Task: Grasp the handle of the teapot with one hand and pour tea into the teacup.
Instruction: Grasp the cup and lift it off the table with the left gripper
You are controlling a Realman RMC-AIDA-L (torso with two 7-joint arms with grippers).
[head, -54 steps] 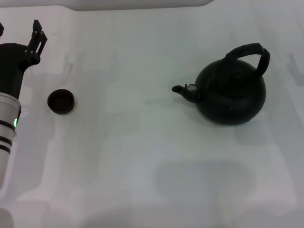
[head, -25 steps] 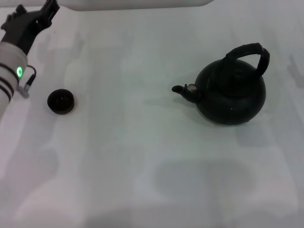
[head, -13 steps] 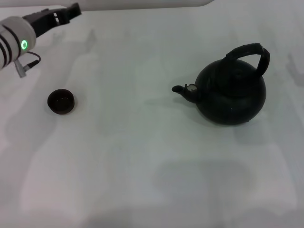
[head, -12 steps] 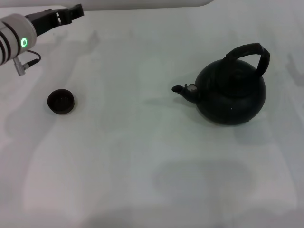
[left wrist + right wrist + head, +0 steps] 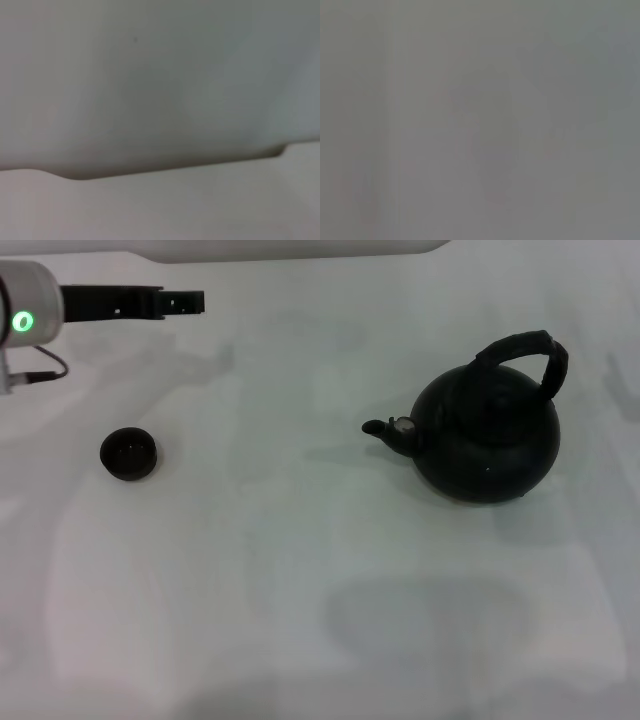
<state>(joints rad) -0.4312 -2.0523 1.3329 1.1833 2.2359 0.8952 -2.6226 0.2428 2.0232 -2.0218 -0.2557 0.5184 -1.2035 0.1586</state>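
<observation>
The round matte black teapot stands upright at the right of the white table, its short spout pointing left. Its thick black arched handle rises over its top with nothing touching it. The tiny dark teacup sits at the left, well apart from the teapot. My left gripper is at the far back left, slanting down and pointing right, behind and above the teacup and holding nothing. My right gripper shows in no view.
The white table spreads under both objects. Its back edge runs along the top of the head view. The left wrist view shows only pale surface and an edge. The right wrist view shows plain grey.
My left arm has moved from beside the teacup and swung toward the back, turning to point right. The teapot and the teacup have not moved.
</observation>
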